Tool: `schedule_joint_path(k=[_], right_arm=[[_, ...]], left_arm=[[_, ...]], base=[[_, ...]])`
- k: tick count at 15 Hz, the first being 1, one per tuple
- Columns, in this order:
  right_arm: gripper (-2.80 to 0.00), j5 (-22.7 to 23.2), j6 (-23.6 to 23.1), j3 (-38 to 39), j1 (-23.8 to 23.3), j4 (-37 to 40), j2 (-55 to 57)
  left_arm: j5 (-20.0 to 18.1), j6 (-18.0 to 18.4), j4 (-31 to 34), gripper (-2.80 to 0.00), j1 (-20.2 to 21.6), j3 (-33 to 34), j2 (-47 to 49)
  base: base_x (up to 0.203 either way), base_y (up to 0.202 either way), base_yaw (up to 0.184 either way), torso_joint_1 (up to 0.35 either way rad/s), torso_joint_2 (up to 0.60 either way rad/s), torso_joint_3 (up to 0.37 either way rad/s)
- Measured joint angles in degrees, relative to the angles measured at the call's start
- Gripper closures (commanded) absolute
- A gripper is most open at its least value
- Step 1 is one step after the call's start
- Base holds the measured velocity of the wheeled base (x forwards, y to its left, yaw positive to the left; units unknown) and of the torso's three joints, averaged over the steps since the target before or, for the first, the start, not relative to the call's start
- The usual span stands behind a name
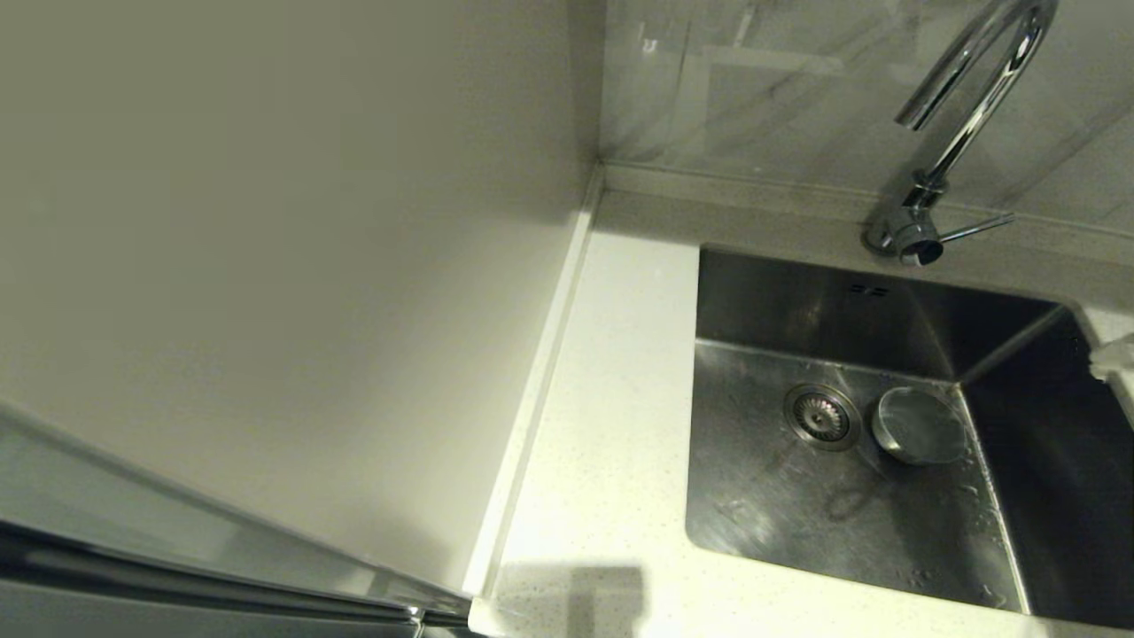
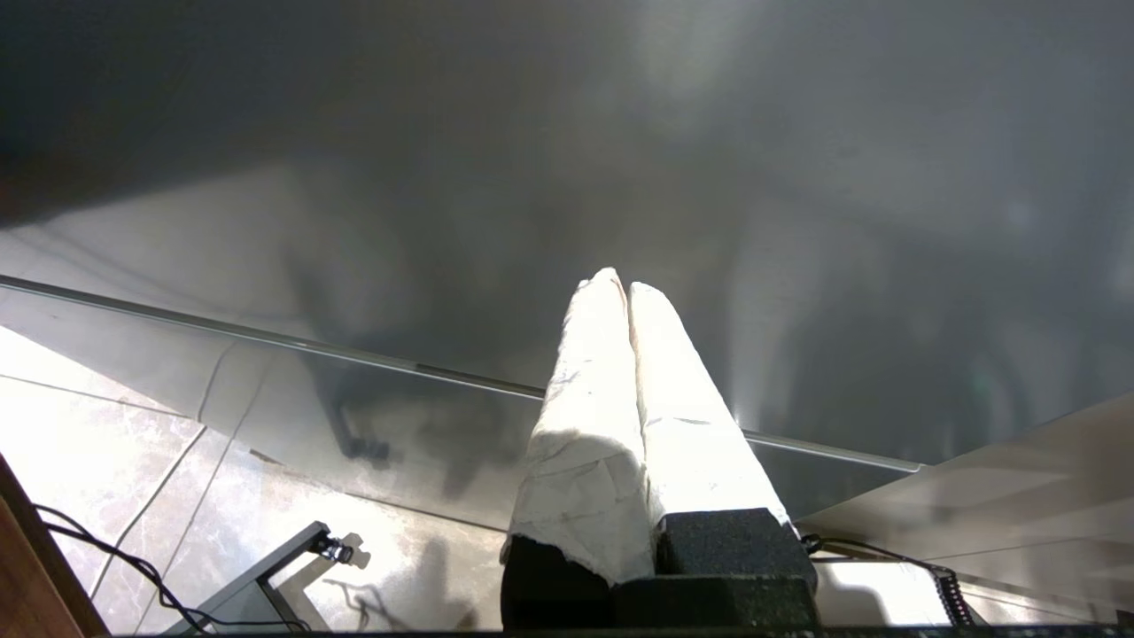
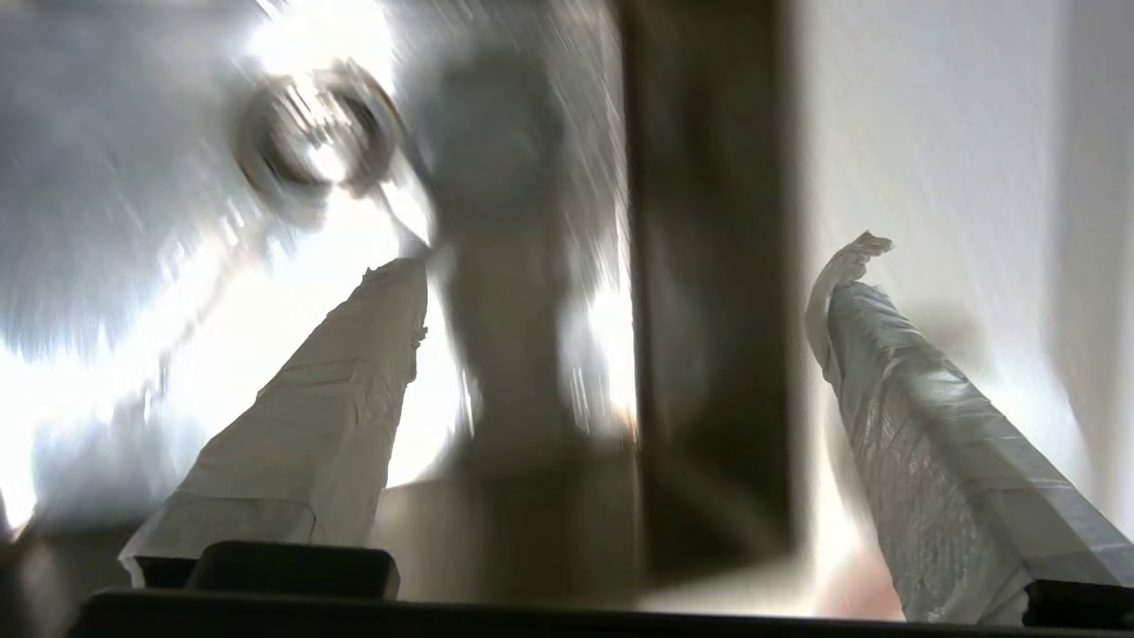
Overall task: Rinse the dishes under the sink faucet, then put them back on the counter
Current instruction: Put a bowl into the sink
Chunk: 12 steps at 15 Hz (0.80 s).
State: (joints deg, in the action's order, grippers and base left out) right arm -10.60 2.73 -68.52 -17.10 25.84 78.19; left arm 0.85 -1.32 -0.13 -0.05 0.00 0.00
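Right gripper (image 3: 620, 257): taped fingers spread wide, holding nothing, over the steel sink (image 1: 762, 496); one bowl (image 1: 918, 427) lies ahead of it, just beside the drain strainer (image 1: 822, 416). Left gripper (image 2: 620, 288): fingers pressed together, empty, parked off the speckled white counter (image 1: 611, 399) above tiled floor (image 2: 106, 443). Chrome faucet (image 1: 966, 115) behind the sink; no legible writing.

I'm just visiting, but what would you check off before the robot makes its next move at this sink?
1. Bowl to pick up: ok, one lies on the sink floor beside the drain.
2. Right hand ready to grasp: ok, its fingers are spread wide above the sink's edge.
3. Left hand out of the way: ok, shut and away from the sink, facing a shiny grey metal panel.
4. Water running from the faucet: no; no stream shows below the spout.
5. Room on the counter for the bowl: ok, the strip left of the sink is bare.
6. The other dishes: cannot tell, none are in view.
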Motion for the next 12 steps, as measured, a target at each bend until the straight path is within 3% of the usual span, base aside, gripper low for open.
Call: schedule_joint_path(k=[2,4,8,12], right_arm=[[-2.80,2.0,4.1,-3.5,-4.4,12.4,-1.4],[-2.80,4.1,6.5,-4.2,-8.4,18.9,-2.3],[-2.80,9.7,7.9,-3.0,-16.6,19.8,-0.1],[-2.80,10.2,7.5,-2.4,-22.4,15.9,6.3]], left_arm=[[0.0,0.0,0.0,0.00,0.0,0.0,0.0],[0.0,0.0,0.0,0.00,0.0,0.0,0.0],[0.0,0.0,0.0,0.00,0.0,0.0,0.0],[0.0,0.0,0.0,0.00,0.0,0.0,0.0]], base=[[0.000,0.000,0.000,0.000,0.00,0.000],[0.000,0.000,0.000,0.000,0.00,0.000],[0.000,0.000,0.000,0.000,0.00,0.000],[0.000,0.000,0.000,0.000,0.00,0.000]])
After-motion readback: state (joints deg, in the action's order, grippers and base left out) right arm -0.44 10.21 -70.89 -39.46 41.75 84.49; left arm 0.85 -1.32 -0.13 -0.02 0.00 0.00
